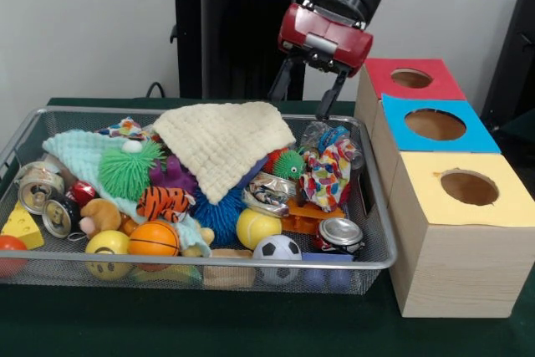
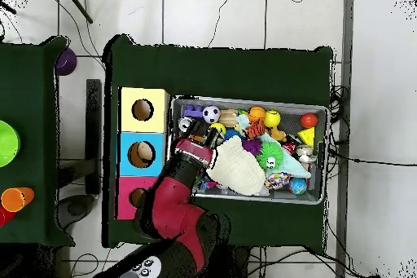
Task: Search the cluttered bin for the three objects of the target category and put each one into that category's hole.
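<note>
The pincer (image 1: 307, 99) hangs above the inside of the wire bin (image 1: 380, 232), at the end nearest the boxes. Its two dark fingers (image 1: 331, 94) are spread apart and hold nothing — released. Judged from this stance, the arm is positioned to descend into the clutter, not to deliver.

Directly below lie a patterned cloth bundle (image 1: 327, 175) and a crushed can (image 1: 269, 191). A cream knitted cloth (image 1: 221, 141) drapes over the middle of the heap and hides whatever lies under it, so a search probably has to move it aside.

The target category is not stated, and the pictures do not reveal it. Countable candidates in the front view: three balls along the near edge — orange (image 1: 153, 239), yellow (image 1: 257, 227), black-and-white (image 1: 277, 250); at least four cans, including one (image 1: 339, 233) near the box end.

Three boxes stand in a row beside the bin on the worktop (image 1: 251, 328), each with one round hole: red (image 1: 412, 79), blue (image 1: 435, 124), yellow (image 1: 469, 187).
</note>
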`<state>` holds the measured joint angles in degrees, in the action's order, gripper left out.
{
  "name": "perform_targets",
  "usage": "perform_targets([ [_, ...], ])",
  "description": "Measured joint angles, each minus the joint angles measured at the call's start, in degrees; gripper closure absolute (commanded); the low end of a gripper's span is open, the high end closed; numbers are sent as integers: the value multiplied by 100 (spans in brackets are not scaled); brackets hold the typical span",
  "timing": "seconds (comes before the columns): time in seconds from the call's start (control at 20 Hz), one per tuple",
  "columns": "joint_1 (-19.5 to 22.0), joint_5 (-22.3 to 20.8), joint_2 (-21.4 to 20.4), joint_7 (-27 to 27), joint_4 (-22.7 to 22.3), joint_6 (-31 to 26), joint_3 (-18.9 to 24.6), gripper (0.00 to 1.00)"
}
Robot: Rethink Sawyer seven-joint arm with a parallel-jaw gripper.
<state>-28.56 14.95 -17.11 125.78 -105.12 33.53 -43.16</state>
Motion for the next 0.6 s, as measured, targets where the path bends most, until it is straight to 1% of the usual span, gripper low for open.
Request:
perform_targets([
  [0.2,-75,41,8,0,-38,-48,-27,0],
  [0.35,-53,49,-14,0,-71,-221,-28,0],
  [0.5,-35,163,-21,0,-122,-541,-29,0],
  [0.55,-40,266,-19,0,-161,-776,-29,0],
  [0.6,-40,298,-19,0,-177,-862,-28,0],
])
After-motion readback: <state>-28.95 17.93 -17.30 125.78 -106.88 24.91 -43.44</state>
